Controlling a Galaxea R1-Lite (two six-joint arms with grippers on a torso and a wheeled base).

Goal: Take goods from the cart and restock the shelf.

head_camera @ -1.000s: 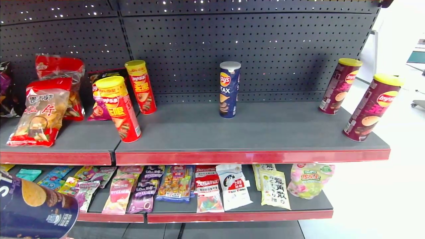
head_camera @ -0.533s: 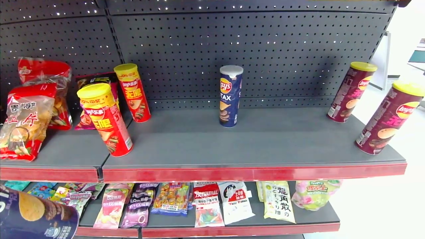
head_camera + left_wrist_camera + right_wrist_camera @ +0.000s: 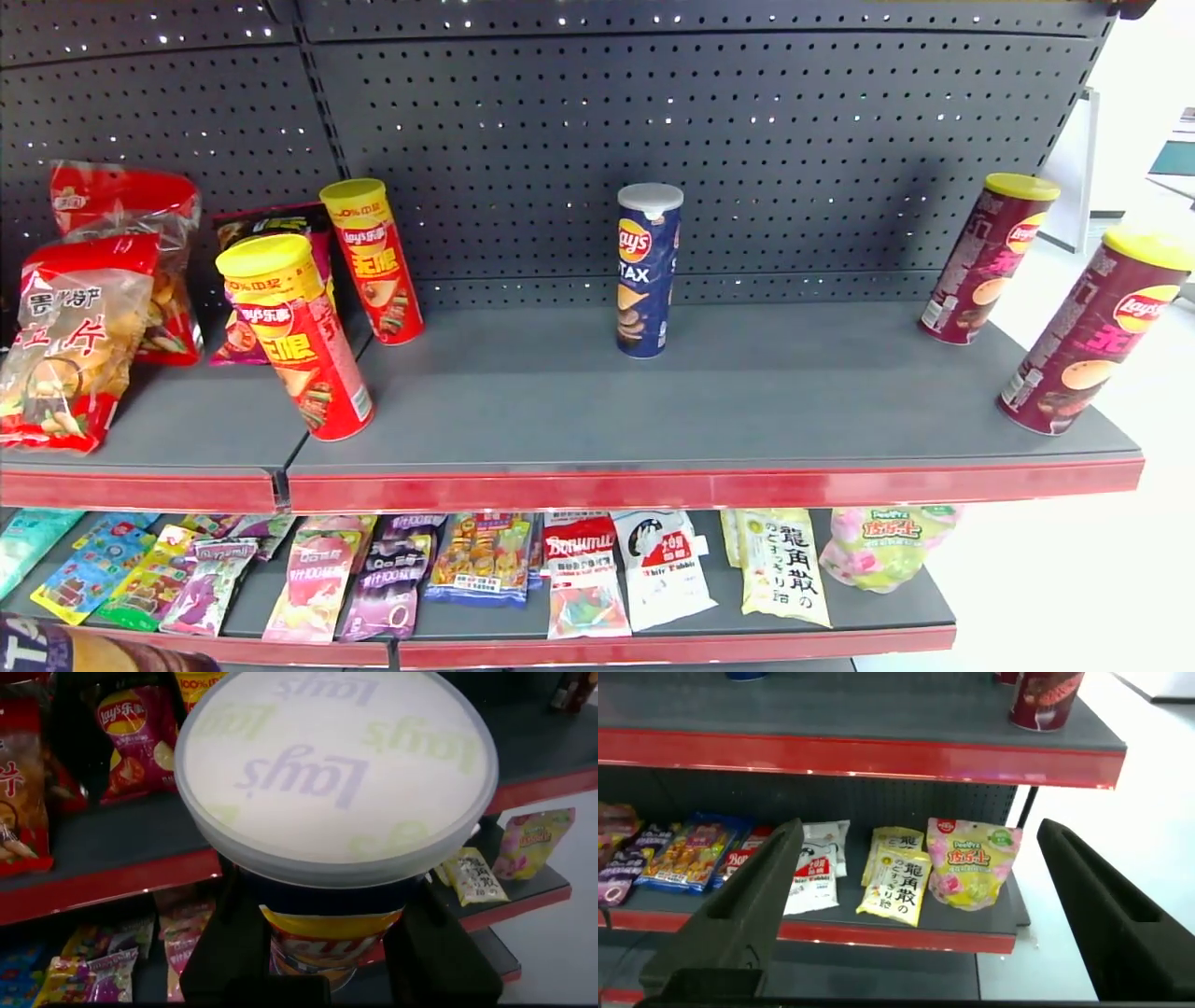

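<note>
Held cylindrical can sank lower.

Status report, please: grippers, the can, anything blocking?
Left gripper shut on blue can. Right gripper open. Upper shelf: standing can mid-back, nothing before it.

The left gripper has two broad, matte black fingers; the right gripper has flat, dark, angular fingers with bevelled edges.

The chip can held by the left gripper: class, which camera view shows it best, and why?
The left wrist view: the chip can shows its lid and label, clamped in the left gripper. The head view catches just a corner sliver.
</note>
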